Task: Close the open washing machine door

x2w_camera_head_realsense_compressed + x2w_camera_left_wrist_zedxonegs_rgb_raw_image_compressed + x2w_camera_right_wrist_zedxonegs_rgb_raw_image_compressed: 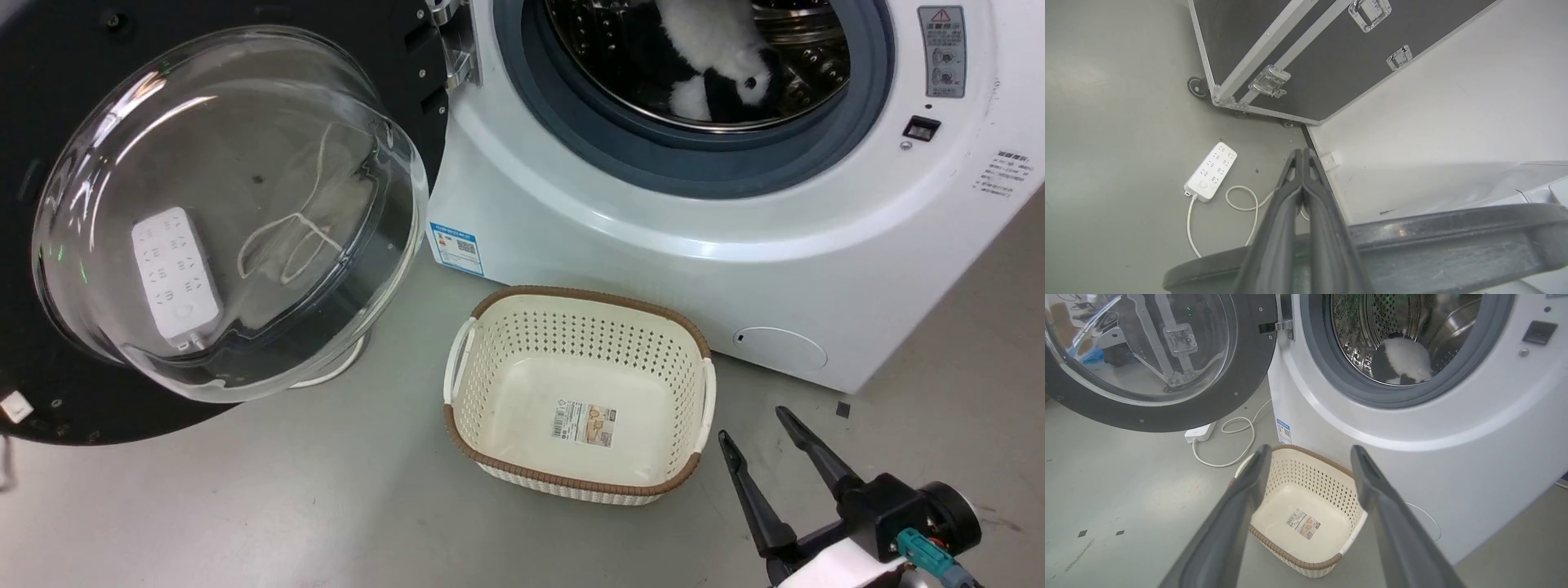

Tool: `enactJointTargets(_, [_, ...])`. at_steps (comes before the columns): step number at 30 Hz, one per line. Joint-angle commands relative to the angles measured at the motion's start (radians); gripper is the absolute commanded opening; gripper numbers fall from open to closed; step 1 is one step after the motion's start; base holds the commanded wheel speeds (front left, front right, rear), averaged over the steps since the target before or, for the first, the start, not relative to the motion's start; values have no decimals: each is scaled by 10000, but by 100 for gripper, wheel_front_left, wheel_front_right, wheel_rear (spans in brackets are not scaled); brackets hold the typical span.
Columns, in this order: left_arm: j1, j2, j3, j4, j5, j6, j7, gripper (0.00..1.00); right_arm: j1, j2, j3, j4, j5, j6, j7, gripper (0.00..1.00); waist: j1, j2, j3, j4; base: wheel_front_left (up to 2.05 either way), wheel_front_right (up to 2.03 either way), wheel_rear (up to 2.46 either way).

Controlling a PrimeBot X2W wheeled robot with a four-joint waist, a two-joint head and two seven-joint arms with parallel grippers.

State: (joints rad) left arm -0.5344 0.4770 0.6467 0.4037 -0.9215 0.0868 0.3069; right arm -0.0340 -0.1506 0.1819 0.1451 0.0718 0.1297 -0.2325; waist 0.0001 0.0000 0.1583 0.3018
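Standing wide open, the large round washing machine door (pixel 229 204), glossy black at the rim with a bulging clear glass bowl, hangs from its metal hinge on the left side of the white front-loading washing machine (pixel 653 237). Its inner face is turned towards the head camera. Inside the perforated steel drum lies a black-and-white plush toy (pixel 718 57). A cream perforated plastic basket (pixel 588 294) with a brown woven rim sits empty on the grey floor just in front of the machine.

The right gripper (pixel 751 425) hovers low to the right of the basket, its two long dark fingers spread wide and holding nothing. The left gripper (pixel 1303 152) has its fingers pressed together, empty. Beneath them runs a dark curved band, probably the door's outer rim, though whether they touch it cannot be told. Past the fingertips, a white power strip (pixel 1210 171) with a looped cable lies on the floor near a black metal-edged flight case (pixel 1310 53).
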Motion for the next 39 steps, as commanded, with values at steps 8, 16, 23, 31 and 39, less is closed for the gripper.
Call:
enactJointTargets(8, [-468,265,-79,1178,-2193,-359,3612,0,-274,-173,181,213,145,10,-277,100,-1,0,143,128,0,0,0])
enactJointTargets(16, [621,-305,-317,199,-3207,-885,5674,0,-236,-124,186,307,169,10,-293,100,-1,0,-135,39,0,0,0])
enactJointTargets(23, [2077,-1554,-512,-1588,-4282,-1137,7194,0,-225,75,-162,297,157,10,-293,100,-1,0,-557,-42,0,0,0])
enactJointTargets(31, [4147,-3812,-1358,-3999,-4836,-1259,7759,0,-94,310,-645,313,46,10,-293,100,-1,0,-1106,-405,0,0,0])
enactJointTargets(39, [5732,-4260,-3752,-4880,-5550,-1595,6530,0,-36,373,-802,323,-38,10,-293,100,-1,0,-1279,-1345,0,0,0])
